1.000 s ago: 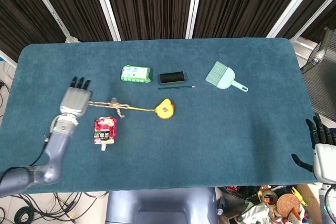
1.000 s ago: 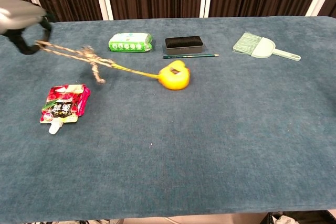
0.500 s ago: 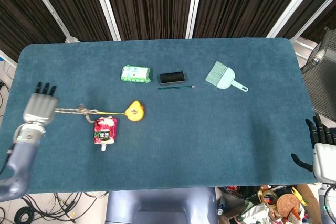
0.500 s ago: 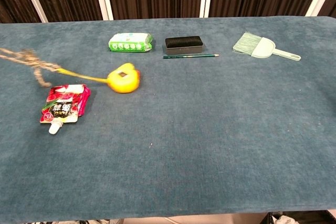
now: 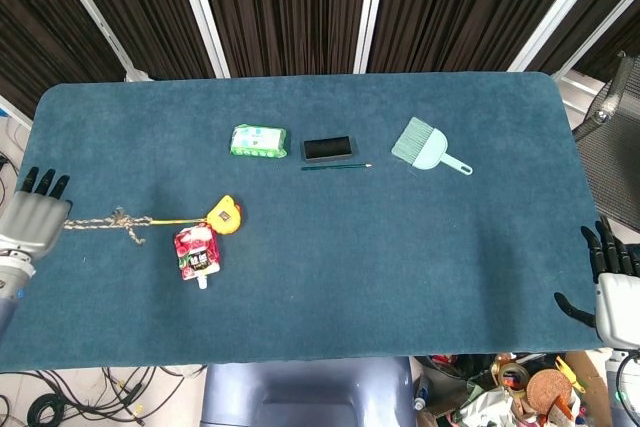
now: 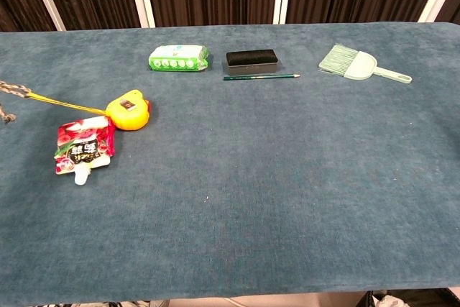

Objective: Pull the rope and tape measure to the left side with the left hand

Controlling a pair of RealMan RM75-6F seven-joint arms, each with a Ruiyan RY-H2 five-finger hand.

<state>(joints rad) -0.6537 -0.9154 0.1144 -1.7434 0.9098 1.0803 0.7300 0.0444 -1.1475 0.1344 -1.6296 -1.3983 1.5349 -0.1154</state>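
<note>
A yellow tape measure (image 5: 225, 214) (image 6: 129, 109) lies on the left part of the blue table, its yellow tape stretched out leftward to a knotted beige rope (image 5: 112, 221) (image 6: 10, 92). At the table's left edge, my left hand (image 5: 32, 219) holds the rope's far end, the rope running taut into it. The chest view does not show this hand. The tape measure touches the top of a red drink pouch (image 5: 195, 251) (image 6: 80, 145). My right hand (image 5: 614, 287) hangs off the table's right front corner with its fingers apart and holds nothing.
A green wipes pack (image 5: 258, 140), a black eraser block (image 5: 328, 148), a green pencil (image 5: 335, 166) and a pale green hand brush (image 5: 427, 144) sit in a row across the back middle of the table (image 5: 400, 267).
My left hand has drawn back leftward to the table edge, dragging the rope and tape measure with it. The tape measure slid left up to the red pouch and nudged it askew.
</note>
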